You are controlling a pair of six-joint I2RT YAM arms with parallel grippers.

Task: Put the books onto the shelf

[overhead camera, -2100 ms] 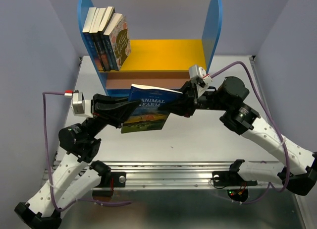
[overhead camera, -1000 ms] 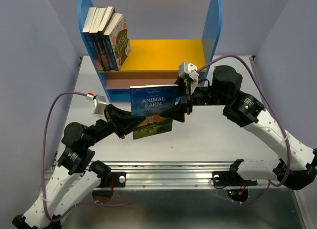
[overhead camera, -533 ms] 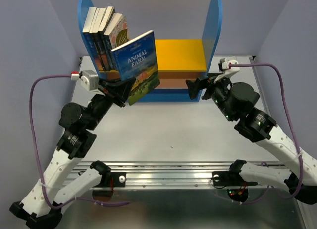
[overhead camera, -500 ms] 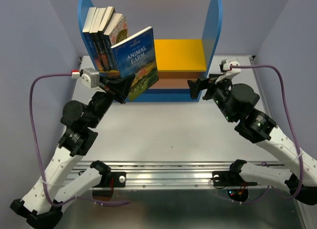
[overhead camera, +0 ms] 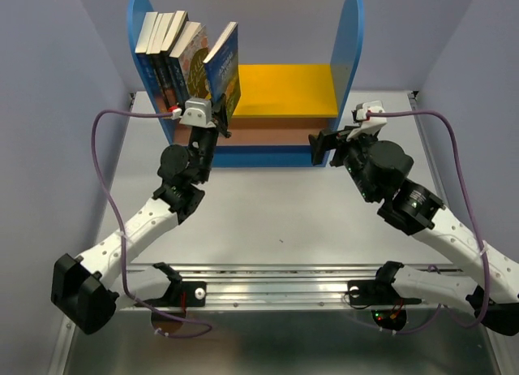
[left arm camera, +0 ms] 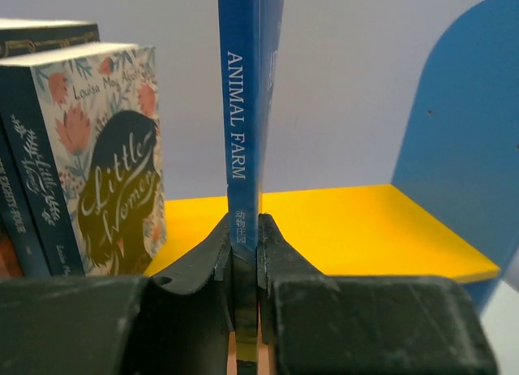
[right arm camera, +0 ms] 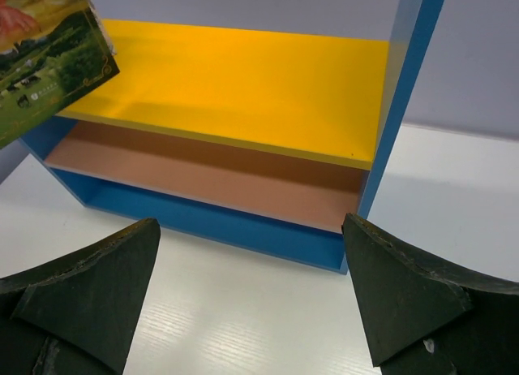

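Left wrist view showed the left claw (left arm camera: 243, 243) clamped on the lower spine of the Animal Farm book (left arm camera: 242, 107), which stood upright directly above the pinch, spine toward the camera. Left of the claw, the Little Women book (left arm camera: 105, 172) ended the row of books (overhead camera: 166, 54) leaning on the yellow upper board (left arm camera: 365, 229) of the shelf (overhead camera: 353, 34), with a gap between it and the held paperback. The fingers hid the book's bottom edge, so contact with the board could not be told.

To do this step well, I judged the book should be carried forward over the board, lowered until its edge sat flat, then slid left against Little Women before release. A thin paperback left standing alone would likely topple right.

From the top external view, the left arm reached forward from its base, its wrist aimed at the shelf front. To its right, the right claw (right arm camera: 250, 229) stood spread wide and held nothing, high over the desk (overhead camera: 284, 204), facing the shelf's lower right corner.
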